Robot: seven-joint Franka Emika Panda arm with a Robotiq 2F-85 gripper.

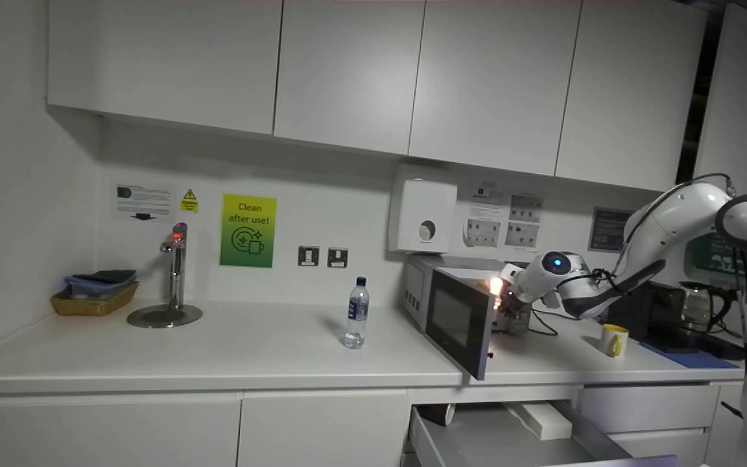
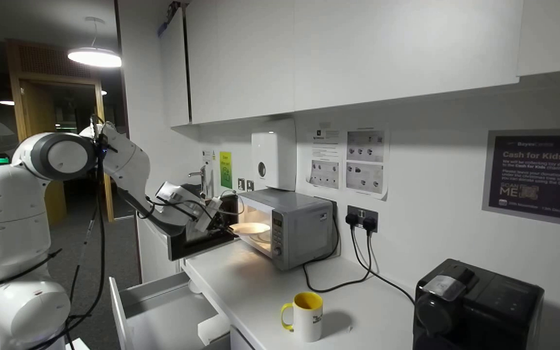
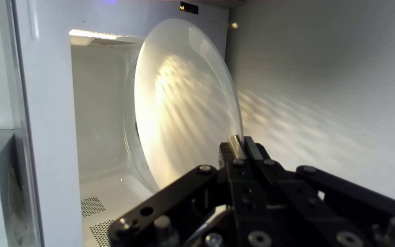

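Observation:
My gripper point(image 3: 241, 141) is shut on the rim of a white plate point(image 3: 187, 99), which extends forward from the fingertips. The wrist picture is turned sideways. In an exterior view the plate point(image 2: 251, 228) is roughly level at the mouth of a grey microwave point(image 2: 304, 233), with the gripper point(image 2: 230, 228) outside. The microwave's inside is lit, and a glass turntable point(image 3: 129, 130) shows partly behind the plate. The microwave door point(image 1: 458, 318) stands wide open beside the gripper point(image 1: 506, 303). In the other exterior view the door and a bright glare hide the plate.
A yellow-and-white mug point(image 2: 307, 318) and a black coffee machine point(image 2: 479, 311) stand on the worktop. A water bottle point(image 1: 356, 318) stands on the door's far side, with a tap point(image 1: 177, 272) beyond. An open drawer point(image 1: 490, 447) juts out below. Cables point(image 2: 358, 279) run behind the microwave.

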